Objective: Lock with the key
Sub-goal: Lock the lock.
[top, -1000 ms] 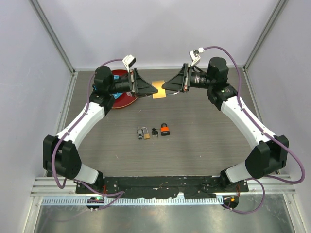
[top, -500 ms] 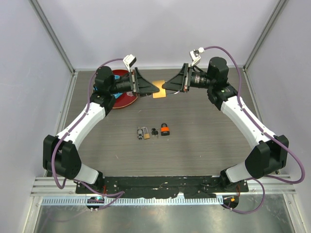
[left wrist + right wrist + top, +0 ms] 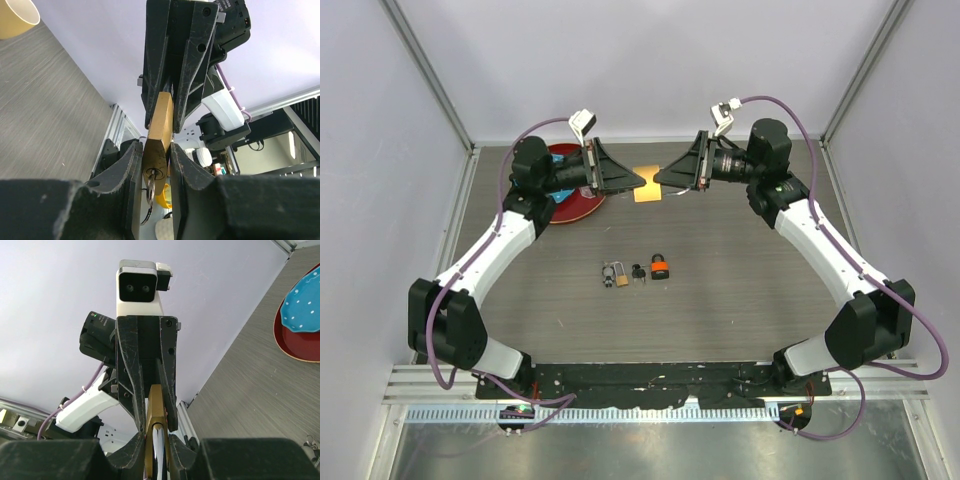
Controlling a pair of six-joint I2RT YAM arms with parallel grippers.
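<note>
Padlock (image 3: 157,125) is in the air toward 12 o'clock over the table (image 3: 740,300). Left gripper (image 3: 154,150) is clamped on its keyhole end, right gripper (image 3: 156,432) on the other end. Brass, so probably heavy, rigid and slick; grip the flat faces. Key ring (image 3: 149,200) dangles loose. Matte woodgrain top, walls close. Spare locks (image 3: 615,273) at centre, plate (image 3: 575,195) at 10.

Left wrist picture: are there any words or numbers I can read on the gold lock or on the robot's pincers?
No text here can be read.
On the brass padlock, shut in the left pincer: no lettering shows.
On the right arm's black housing: tiny white print, too small and blurred to read.
</note>
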